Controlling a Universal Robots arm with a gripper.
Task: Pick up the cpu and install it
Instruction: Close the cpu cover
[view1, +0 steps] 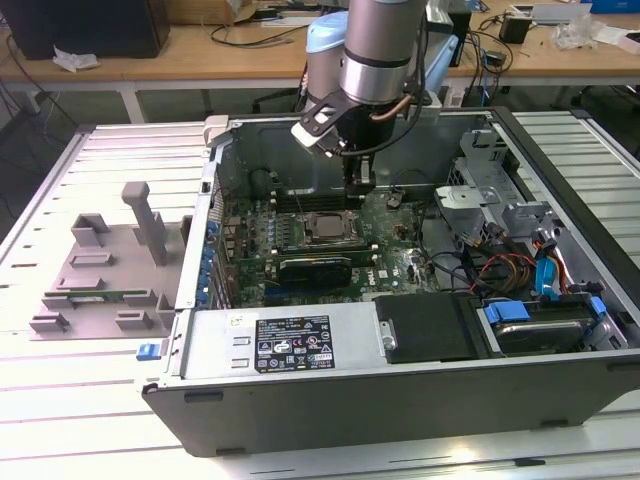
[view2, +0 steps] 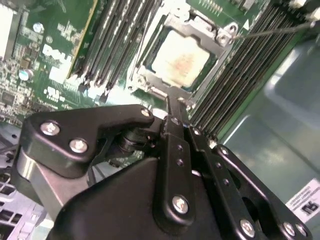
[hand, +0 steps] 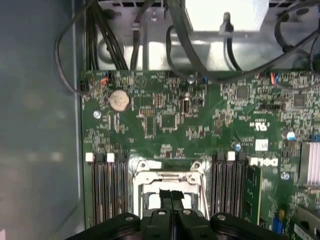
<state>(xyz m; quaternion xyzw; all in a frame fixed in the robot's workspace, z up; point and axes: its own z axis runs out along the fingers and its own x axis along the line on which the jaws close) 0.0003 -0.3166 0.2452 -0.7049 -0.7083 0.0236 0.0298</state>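
Observation:
The cpu (view1: 326, 226), a square chip with a silver-grey top, lies flat inside the socket frame (view1: 322, 212) on the green motherboard (view1: 395, 235) of an open computer case. In the second wrist view the cpu (view2: 182, 59) sits in the metal frame (view2: 200, 25) just beyond my fingertips. My gripper (view1: 359, 188) hangs upright inside the case, slightly toward the exterior view's right of the socket and just above the board. Its black fingers (view2: 173, 107) are pressed together with nothing between them. In the first wrist view the gripper (hand: 171, 196) tips overlap the socket frame (hand: 167, 176).
Black memory slots (view2: 112, 45) flank the socket on both sides. A coin battery (hand: 119, 100) and cables (hand: 175, 45) lie farther along the board. The case (view1: 380, 410) walls, a power supply (view1: 290, 340), a black drive cage (view1: 430, 325) and wiring (view1: 505, 268) surround it. A grey fixture (view1: 100, 270) stands outside the case.

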